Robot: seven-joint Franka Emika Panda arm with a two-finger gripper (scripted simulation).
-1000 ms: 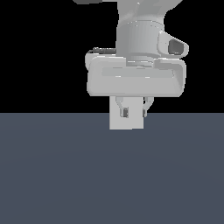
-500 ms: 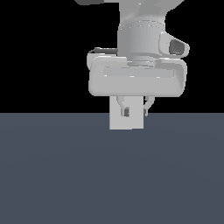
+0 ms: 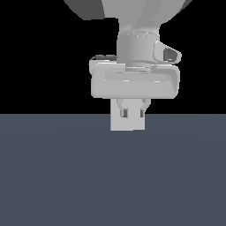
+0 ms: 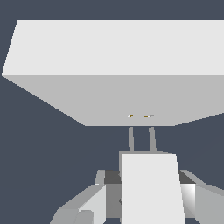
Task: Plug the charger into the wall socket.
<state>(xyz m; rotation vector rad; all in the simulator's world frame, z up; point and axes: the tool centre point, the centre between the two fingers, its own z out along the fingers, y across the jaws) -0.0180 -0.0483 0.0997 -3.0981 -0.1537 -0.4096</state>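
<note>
Insertion stage, wrist and exterior views. We see the end effector (image 4: pixel 148 199) clamped on the charger (image 4: pixel 151 188), its fingers (image 4: pixel 92 203) pressed against the block's two sides so that the two thin prongs (image 4: pixel 142 139) project freely ahead. The prongs point at the wall socket (image 4: pixel 118 74), whose two yellowish holes (image 4: pixel 139 116) lie directly in line with them; the tips appear to reach the plate's lower edge, though we cannot tell whether they have entered. The side grip leaves the front face unobstructed, which we judge suits a straight push. In the exterior view, the end effector (image 3: pixel 132 112) hangs above the dark surface (image 3: pixel 113 176), its fingers in front of a pale block (image 3: pixel 127 121) that is the socket.
</note>
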